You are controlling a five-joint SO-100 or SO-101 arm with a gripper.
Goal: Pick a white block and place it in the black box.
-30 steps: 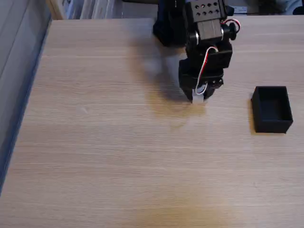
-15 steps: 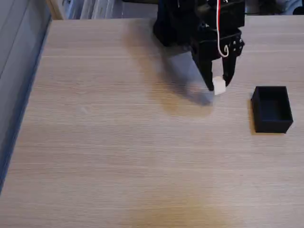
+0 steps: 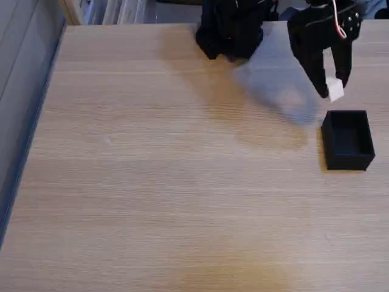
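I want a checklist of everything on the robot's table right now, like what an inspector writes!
Surface: light wood-grain table, bare apart from the items below; the arm's shadow falls left of the box.
Job's things: white block held in the claw, off the table, just beyond the far edge of the black box; the box is open-topped and looks empty.
Clutter: nothing seen.
Claw: claw points down, shut on the white block.
Cables: red and white wires run along the arm's wrist.
Surroundings: black arm base at the table's far edge; grey panel along the left side; blurred items behind the table.
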